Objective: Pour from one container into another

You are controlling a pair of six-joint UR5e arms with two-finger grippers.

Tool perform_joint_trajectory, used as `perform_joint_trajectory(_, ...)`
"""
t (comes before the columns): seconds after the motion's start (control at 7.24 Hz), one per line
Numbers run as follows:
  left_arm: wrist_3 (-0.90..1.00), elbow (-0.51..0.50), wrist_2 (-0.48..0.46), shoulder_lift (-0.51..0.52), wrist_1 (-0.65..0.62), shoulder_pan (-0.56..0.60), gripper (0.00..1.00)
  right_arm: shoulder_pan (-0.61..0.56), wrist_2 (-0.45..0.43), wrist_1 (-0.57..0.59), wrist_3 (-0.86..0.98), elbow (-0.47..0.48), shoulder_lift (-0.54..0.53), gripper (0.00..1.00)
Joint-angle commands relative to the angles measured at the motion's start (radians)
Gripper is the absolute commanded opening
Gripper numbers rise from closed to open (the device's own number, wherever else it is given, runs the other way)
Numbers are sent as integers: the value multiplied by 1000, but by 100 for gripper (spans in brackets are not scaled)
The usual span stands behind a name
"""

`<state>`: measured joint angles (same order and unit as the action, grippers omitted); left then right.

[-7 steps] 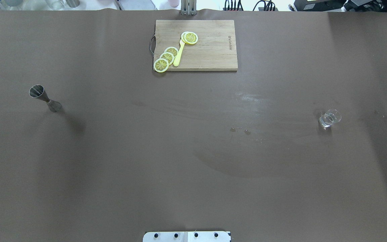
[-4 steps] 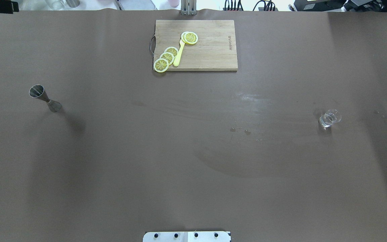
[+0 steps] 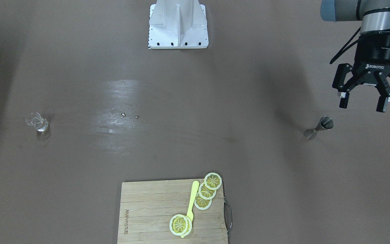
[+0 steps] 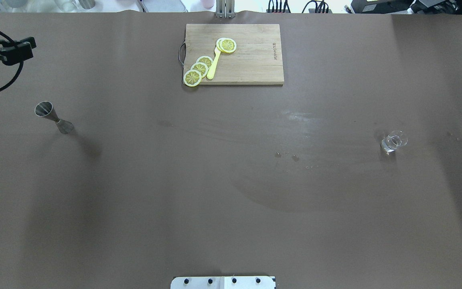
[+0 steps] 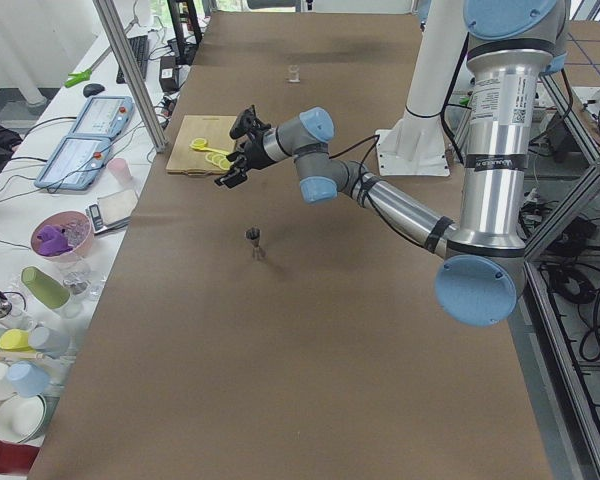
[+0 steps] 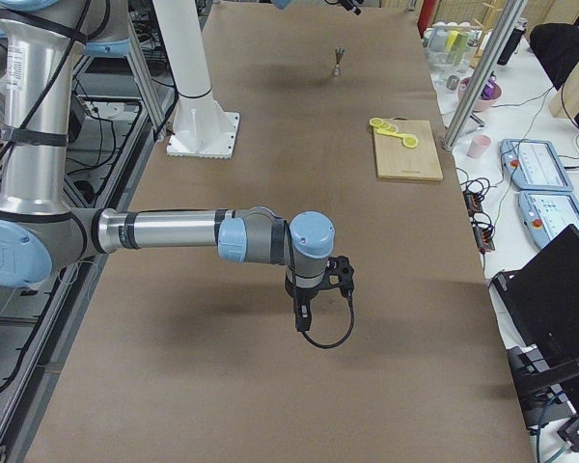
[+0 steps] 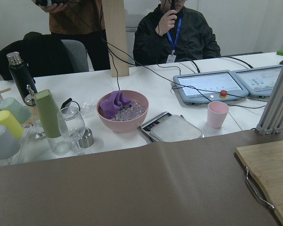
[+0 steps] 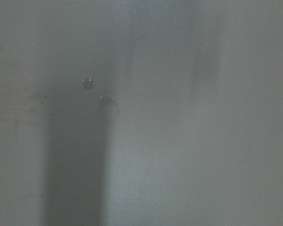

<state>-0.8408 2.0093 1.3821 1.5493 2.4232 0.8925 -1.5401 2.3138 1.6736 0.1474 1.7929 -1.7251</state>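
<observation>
At the robot's left end of the table, the left gripper (image 3: 362, 104) hangs above the surface, fingers spread and empty, pointing away from the base. The jigger (image 3: 318, 128) stands upright nearby, long axis vertical, mouth up. The glass (image 3: 37, 122) stands upright at the opposite end. For the right gripper (image 6: 302, 316), the fingers are set open.

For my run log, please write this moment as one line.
left gripper: open, near jigger, not touching | right gripper: open | jigger, glass: standing, not held

Pink bowl (image 7: 122, 110) beyond brown table (image 7: 132, 188)
</observation>
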Motion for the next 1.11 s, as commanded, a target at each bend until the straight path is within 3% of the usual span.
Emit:
perform_joint_trajectory(0.0, -52, -14, -250, -121, 184, -155, 98, 0, -1, 0, 7, 0, -1, 100)
perform_joint_trajectory(0.28, -55, -50, -510, -182, 334, -320, 97, 0, -1, -2, 11, 2, 1, 100)
perform_joint_trajectory(0.69, -76, -107, -716, -210, 416, -433, 97, 35, -7, -63, 153, 5, 27, 100)
perform_joint_trajectory(0.97, -151, -141, -869, -210, 407, -541, 97, 35, 39, -109, 171, 9, 29, 100)
